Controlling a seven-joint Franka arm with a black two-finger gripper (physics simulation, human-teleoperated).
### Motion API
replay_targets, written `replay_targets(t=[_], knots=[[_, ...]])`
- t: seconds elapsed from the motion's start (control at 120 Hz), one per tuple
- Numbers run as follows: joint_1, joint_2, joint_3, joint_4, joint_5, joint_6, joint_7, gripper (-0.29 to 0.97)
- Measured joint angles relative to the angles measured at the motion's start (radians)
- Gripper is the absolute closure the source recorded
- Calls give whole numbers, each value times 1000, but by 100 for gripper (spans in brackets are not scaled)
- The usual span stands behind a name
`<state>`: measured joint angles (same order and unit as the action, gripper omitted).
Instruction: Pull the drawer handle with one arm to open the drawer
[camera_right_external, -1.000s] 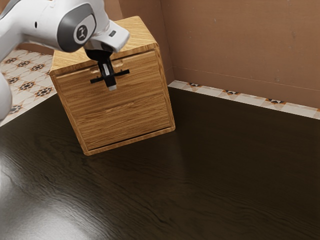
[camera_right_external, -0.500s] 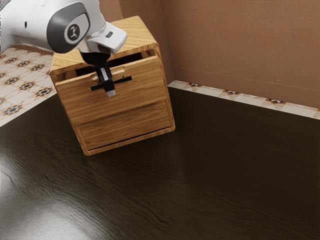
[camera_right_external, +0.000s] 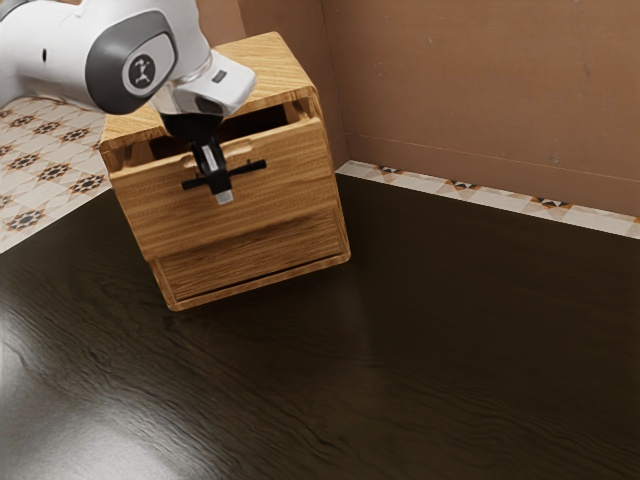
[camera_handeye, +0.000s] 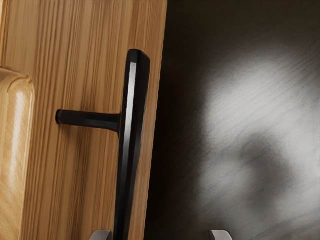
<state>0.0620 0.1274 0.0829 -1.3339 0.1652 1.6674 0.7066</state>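
Note:
A wooden cabinet (camera_right_external: 262, 68) stands at the back of the dark table, with its top drawer (camera_right_external: 270, 195) pulled partly out and a dark gap showing behind the drawer's front. A black bar handle (camera_right_external: 250, 166) sits on that front. My gripper (camera_right_external: 219, 186) points down across the handle's middle. In the wrist view the handle (camera_handeye: 131, 150) stands off the drawer front (camera_handeye: 75, 65) on a short post. It lies between my fingertips (camera_handeye: 101, 234), close against one and far from the other. The gripper is open.
The lower drawer (camera_right_external: 255, 250) is flush with the cabinet. The dark wooden table (camera_right_external: 400, 360) stretches wide in front and to the exterior view's right. A brown wall (camera_right_external: 480, 80) rises behind, with patterned floor tiles (camera_right_external: 45, 150) on the exterior view's left.
The top drawer has slid out of the cabinet, from flush to partly open. My gripper has moved with the handle, slightly down and toward the exterior camera.

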Motion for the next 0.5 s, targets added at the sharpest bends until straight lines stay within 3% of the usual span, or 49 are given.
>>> replay_targets(t=[0.5], knots=[[-20,-75,-26,-90,8,6,-41,55]])
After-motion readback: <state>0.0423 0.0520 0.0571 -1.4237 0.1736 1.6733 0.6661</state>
